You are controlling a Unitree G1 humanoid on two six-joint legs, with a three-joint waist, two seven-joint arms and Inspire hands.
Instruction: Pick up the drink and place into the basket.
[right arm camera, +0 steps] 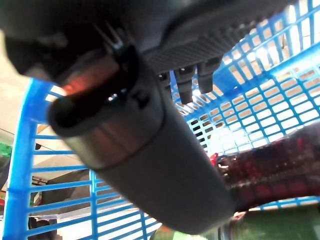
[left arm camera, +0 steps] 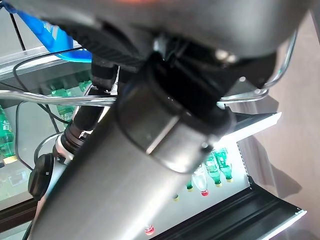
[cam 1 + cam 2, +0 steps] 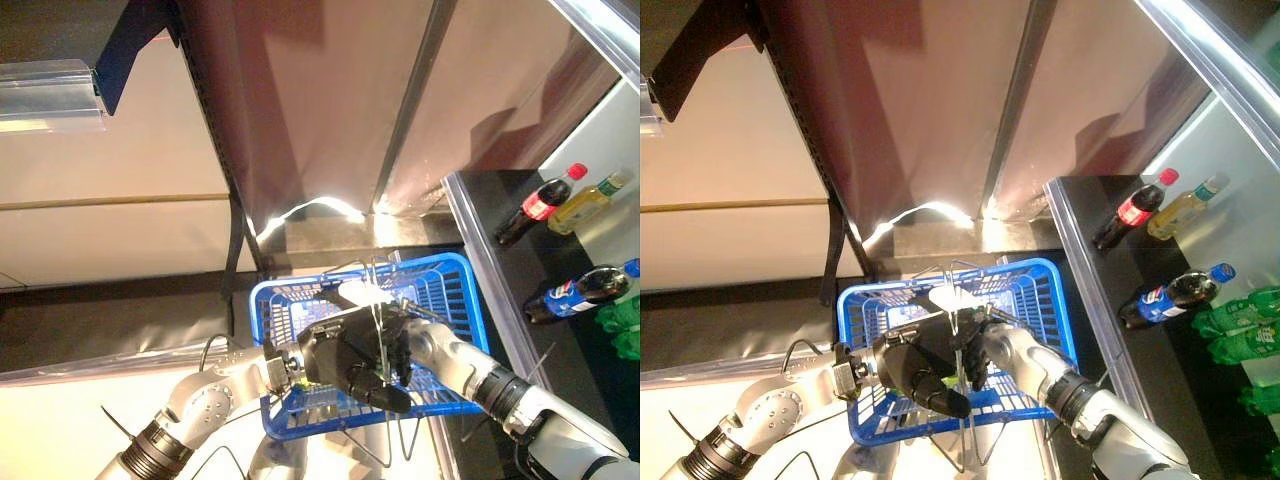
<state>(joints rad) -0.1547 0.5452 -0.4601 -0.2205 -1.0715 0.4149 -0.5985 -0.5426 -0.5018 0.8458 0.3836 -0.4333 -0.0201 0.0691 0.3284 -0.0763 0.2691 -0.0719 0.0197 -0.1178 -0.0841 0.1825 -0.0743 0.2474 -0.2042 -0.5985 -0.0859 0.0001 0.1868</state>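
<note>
My left hand (image 3: pixel 340 362) is shut on the thin wire handles (image 2: pixel 280 75) of the blue basket (image 3: pixel 455 262) and holds it raised in front of me. My right hand (image 3: pixel 405 345) reaches down inside the basket, close behind the left hand. In the right wrist view its thumb (image 1: pixel 135 145) and fingers (image 1: pixel 190 82) stand out over the blue mesh (image 1: pixel 280 110). They hold nothing. A dark red drink (image 1: pixel 275 180) lies on the basket floor past them, with something green (image 1: pixel 270 225) beside it.
A dark shelf (image 3: pixel 520 270) runs along the right. On it stand a red-capped cola bottle (image 3: pixel 540 205), a yellow drink bottle (image 3: pixel 590 197) and a blue-labelled cola bottle (image 3: pixel 585 290), with green bottles (image 3: pixel 1240 335) further right. A metal post (image 3: pixel 410 110) rises behind the basket.
</note>
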